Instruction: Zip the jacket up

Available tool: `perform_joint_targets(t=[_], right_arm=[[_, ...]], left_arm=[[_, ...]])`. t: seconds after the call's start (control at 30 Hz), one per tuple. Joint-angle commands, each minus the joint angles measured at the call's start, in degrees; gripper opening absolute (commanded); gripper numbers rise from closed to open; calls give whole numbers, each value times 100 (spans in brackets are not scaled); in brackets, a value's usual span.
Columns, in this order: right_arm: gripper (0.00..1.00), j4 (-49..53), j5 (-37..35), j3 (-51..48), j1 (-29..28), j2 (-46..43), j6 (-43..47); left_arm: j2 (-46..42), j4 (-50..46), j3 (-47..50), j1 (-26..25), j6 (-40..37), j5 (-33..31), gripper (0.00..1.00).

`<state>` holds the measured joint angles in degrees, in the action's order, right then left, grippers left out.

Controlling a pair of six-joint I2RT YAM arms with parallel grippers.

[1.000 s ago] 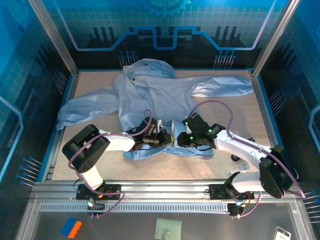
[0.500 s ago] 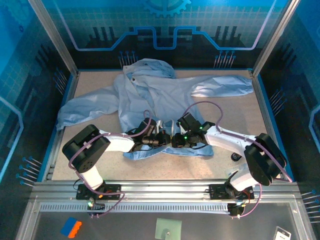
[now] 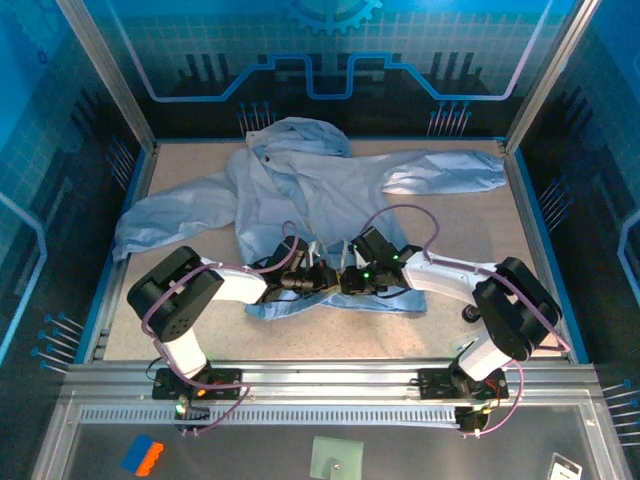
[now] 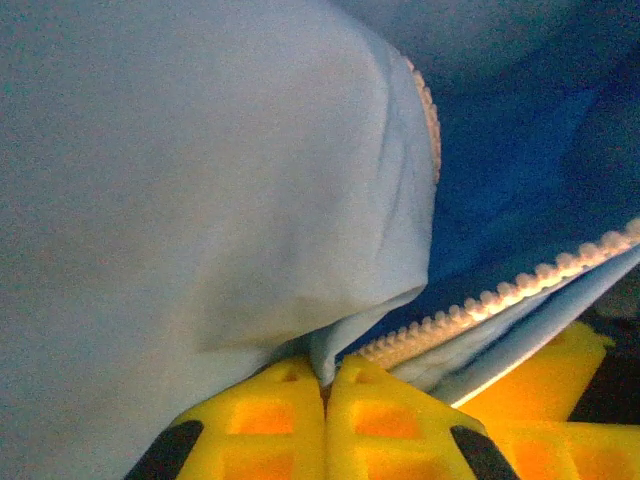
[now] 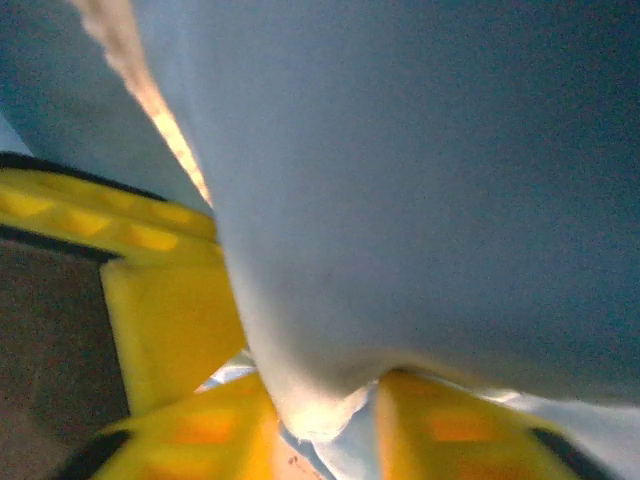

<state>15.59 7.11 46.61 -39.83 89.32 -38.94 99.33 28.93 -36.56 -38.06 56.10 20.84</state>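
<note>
Your left gripper (image 4: 325,378) pinches, and your right gripper (image 5: 322,405) is still closing on, the jacket (image 3: 320,190) fabric near its zipper (image 4: 480,305).

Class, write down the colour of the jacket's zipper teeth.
Cream-white zipper teeth on the pale blue fabric jacket; clearest in the left wrist view.

Jacket (image 3: 300,190): pale blue, plain.
Zipper teeth (image 4: 500,295): cream.
Left pincer (image 4: 325,385), right pincer (image 5: 325,425): yellow.
Tabletop (image 3: 470,250): beige, speckled.
Arms (image 3: 450,272): white, black joints.
Cables (image 3: 400,208): purple.
Far wall (image 3: 200,40): blue, grid pattern.
</note>
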Motion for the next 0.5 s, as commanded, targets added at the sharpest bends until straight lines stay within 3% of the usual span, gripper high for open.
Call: perform_joint_targets(t=[0.0, 0.07, 0.27, 0.47], right_arm=[[9, -521, 98, -321, 48, -125, -35], [0, -694, 159, -518, 197, -397, -6], [0, -601, 527, -697, 743, -1178, 501], [0, -276, 1408, -425, 1088, -1587, 1523]], left_arm=[[51, 523, 136, 107, 178, 275, 0], [-16, 588, 212, 190, 177, 322, 0], [-554, 582, 459, 552, -60, 529, 0], [-1482, 457, 600, 838, -800, 967, 0]])
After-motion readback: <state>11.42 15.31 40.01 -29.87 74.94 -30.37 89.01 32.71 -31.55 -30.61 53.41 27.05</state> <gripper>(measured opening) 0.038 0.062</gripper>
